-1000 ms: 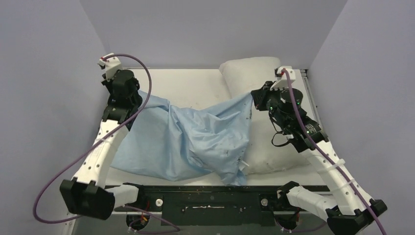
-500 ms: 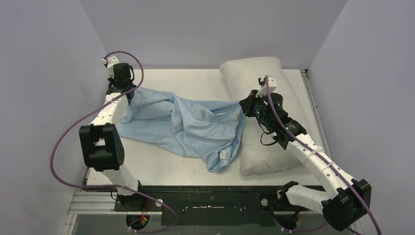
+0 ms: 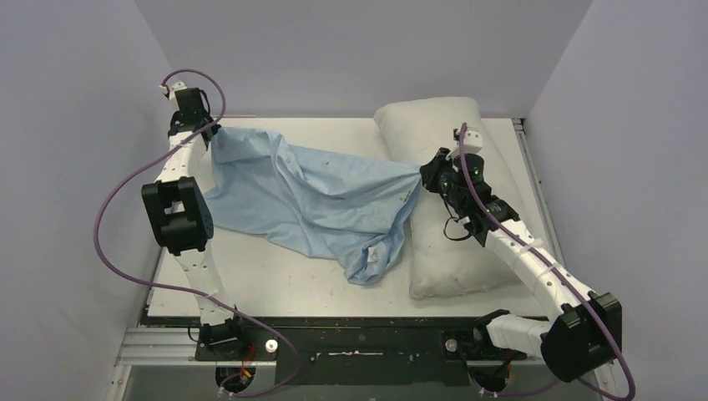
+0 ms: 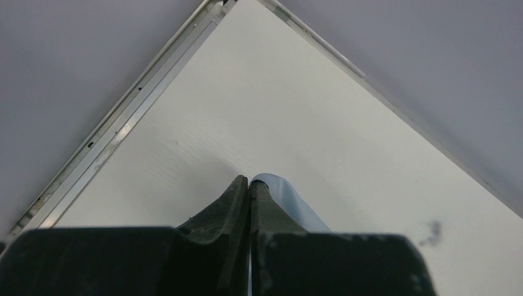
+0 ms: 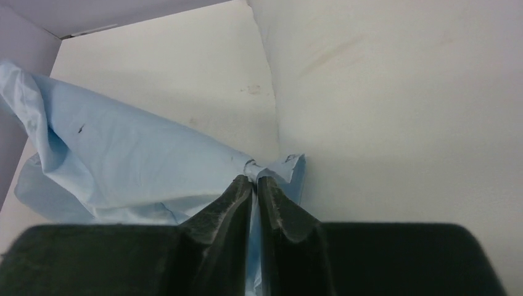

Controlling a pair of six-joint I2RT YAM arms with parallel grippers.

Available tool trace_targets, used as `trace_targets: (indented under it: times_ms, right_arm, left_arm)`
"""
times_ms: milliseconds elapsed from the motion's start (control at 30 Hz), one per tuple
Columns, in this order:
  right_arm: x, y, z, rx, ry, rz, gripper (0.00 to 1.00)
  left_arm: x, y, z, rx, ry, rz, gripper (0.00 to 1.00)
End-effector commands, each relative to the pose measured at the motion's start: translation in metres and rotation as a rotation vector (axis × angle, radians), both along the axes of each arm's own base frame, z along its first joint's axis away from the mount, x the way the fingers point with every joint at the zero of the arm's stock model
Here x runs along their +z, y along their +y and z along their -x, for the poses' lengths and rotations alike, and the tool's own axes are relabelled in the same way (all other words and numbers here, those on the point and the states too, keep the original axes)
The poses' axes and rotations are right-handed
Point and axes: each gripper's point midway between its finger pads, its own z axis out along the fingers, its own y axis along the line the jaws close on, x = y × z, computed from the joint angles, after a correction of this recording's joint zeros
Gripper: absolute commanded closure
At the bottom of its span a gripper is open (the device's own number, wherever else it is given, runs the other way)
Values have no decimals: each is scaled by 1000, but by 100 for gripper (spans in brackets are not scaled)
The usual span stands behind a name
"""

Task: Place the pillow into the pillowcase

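The light blue pillowcase (image 3: pixel 317 200) hangs stretched between my two grippers over the left and middle of the table, its low end (image 3: pixel 371 259) sagging toward the front. My left gripper (image 3: pixel 210 134) is shut on one corner at the far left; a blue fold (image 4: pixel 280 191) pokes past its fingertips. My right gripper (image 3: pixel 424 177) is shut on the other corner (image 5: pixel 271 169), just above the left edge of the pillow. The plump white pillow (image 3: pixel 467 242) lies along the right side of the table and fills the right of the right wrist view (image 5: pixel 395 98).
Grey walls close in the table (image 3: pixel 334 138) on the left, back and right. A metal rail (image 4: pixel 117 132) runs along the table's far left edge. The black base rail (image 3: pixel 359 338) runs along the near edge.
The left gripper has moved toward the back of the table with the pillowcase. The left arm reached far back and left, and the cloth is now stretched wider and lowered.
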Motion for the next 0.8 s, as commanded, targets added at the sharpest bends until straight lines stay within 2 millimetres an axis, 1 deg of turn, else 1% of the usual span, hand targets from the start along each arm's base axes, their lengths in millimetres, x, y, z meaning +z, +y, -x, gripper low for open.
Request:
trace_targets:
  times_ms: [0, 33, 100, 200, 267, 333, 367, 467, 567, 667, 767]
  right_arm:
    - [-7, 14, -18, 55, 26, -4, 80]
    - [-9, 19, -19, 84, 36, -7, 71]
    - [-12, 30, -17, 137, 46, -18, 62]
    - [-17, 46, -10, 210, 38, -31, 56]
    - [-30, 56, -2, 246, 54, -20, 53]
    - [-45, 65, 6, 272, 85, -9, 51]
    - [-47, 73, 8, 289, 76, -15, 51]
    - [-62, 97, 21, 340, 93, -6, 52]
    - [-78, 115, 30, 369, 126, 9, 52]
    - [-96, 121, 33, 358, 164, 31, 53]
    - [-119, 120, 33, 322, 228, 46, 52]
  left_arm:
    - [17, -15, -17, -105, -70, 70, 100]
    - [14, -19, -17, -123, -72, 84, 100]
    - [8, -24, -16, -145, -71, 100, 100]
    - [-1, -26, -12, -149, -63, 108, 100]
    - [-3, -26, -10, -150, -65, 112, 100]
    - [-5, -28, -10, -152, -68, 120, 100]
    - [-6, -28, -10, -155, -67, 124, 100]
    - [-8, -29, -11, -161, -67, 132, 100]
    - [-8, -30, -11, -163, -70, 140, 100]
    - [-10, -33, -13, -177, -75, 147, 100]
    - [-14, -33, -13, -181, -68, 152, 100]
